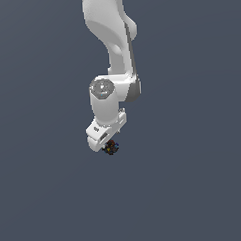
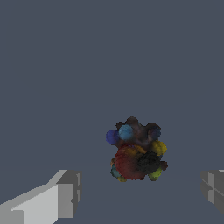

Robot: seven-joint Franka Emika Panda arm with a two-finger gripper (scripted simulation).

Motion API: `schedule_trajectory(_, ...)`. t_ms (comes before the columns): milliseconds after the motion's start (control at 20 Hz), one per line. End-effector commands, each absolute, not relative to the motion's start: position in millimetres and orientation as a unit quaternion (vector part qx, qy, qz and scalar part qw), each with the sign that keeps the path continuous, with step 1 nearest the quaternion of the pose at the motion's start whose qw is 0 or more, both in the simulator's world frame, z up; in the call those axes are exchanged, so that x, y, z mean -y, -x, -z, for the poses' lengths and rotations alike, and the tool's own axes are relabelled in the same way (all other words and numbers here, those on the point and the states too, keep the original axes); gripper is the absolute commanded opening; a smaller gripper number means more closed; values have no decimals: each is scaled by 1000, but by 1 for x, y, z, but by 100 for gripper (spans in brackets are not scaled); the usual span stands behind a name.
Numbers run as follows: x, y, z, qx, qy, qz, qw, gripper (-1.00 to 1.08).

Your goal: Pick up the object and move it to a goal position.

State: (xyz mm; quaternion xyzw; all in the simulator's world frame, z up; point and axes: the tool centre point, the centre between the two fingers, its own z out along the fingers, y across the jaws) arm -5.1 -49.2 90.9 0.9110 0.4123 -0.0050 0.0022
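The object [image 2: 136,151] is a small lumpy dark clump with blue, red, yellow and orange knobs. In the wrist view it sits in the space between my two fingers, with a clear gap to each. One grey fingertip [image 2: 66,192] stands well off one side of it and the other fingertip [image 2: 213,186] well off the opposite side. The gripper [image 2: 140,190] is open and touches nothing. In the exterior view the object [image 1: 111,147] peeks out just under the white hand, and the gripper [image 1: 108,144] hangs right over it, its fingers mostly hidden by the hand.
A flat, plain grey-blue surface [image 1: 196,188] spreads all around. The white arm [image 1: 113,43] comes down from the top of the exterior view. No other objects or edges show.
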Motion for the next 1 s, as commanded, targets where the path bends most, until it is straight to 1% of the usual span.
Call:
schedule_trajectory(0,51,5,-87,-432,-902,3,1,100)
schedule_trajectory(700,54,5,-78,-465,-886,0,0,100)
schedule_trajectory(950,54,5,-62,-465,-885,0,0,100)
